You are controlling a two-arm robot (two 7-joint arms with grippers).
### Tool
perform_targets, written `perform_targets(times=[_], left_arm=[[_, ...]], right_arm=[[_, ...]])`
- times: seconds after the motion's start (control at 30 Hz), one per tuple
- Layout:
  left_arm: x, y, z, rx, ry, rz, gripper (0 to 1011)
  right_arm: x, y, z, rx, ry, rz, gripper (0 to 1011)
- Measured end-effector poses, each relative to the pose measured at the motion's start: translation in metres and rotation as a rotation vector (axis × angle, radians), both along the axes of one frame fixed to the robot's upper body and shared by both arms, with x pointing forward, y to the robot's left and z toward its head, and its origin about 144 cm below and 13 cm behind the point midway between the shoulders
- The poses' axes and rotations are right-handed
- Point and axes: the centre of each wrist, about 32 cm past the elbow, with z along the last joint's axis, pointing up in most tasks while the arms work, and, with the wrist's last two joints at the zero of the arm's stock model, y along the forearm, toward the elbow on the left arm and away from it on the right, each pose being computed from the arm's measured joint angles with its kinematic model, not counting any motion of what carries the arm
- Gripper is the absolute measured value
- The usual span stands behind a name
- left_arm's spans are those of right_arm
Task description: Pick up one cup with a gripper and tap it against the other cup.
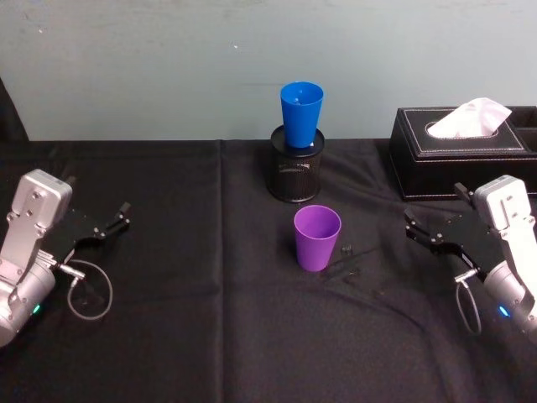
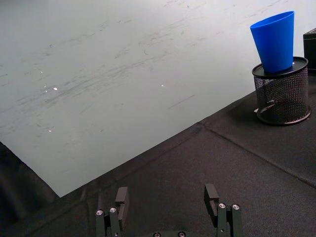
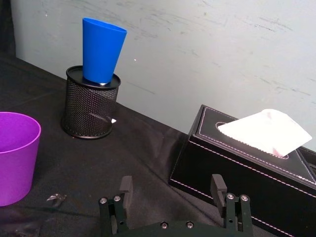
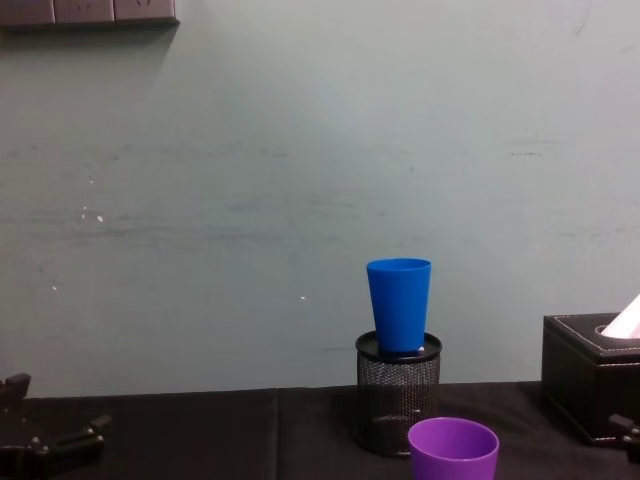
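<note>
Topping mesh holder [image 1: 294, 175], blue cup [image 1: 301, 112]

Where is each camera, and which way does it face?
Head: high, looking down on the purple cup; left tool, right tool at the sides.
Chest: low, facing the wall; tool tips in lower corners.
Left wrist: over its open tool, toward the blue cup.
Right wrist: over its open tool, toward the tissue box.
All share the blue cup.

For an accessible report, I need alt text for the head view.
A purple cup stands upright mid-table on black cloth; behind it a blue cup sits on a mesh pen holder. The left tool and right tool are open at either side; a tissue box is back right.
</note>
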Motion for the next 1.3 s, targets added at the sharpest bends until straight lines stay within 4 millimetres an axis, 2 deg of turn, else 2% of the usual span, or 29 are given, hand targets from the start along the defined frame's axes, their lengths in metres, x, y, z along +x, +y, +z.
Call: perform_targets(times=[0.93,1.3], left_arm=[[0.000,0.000,0.000,0.000,0.000,0.000,1000],[0.000,0.000,0.000,0.000,0.000,0.000,1000]], right_arm=[[0.000,0.000,0.000,0.000,0.000,0.001,1002],[-0.024,0.004,-0.003,0.046,0.043,0.099,1002]])
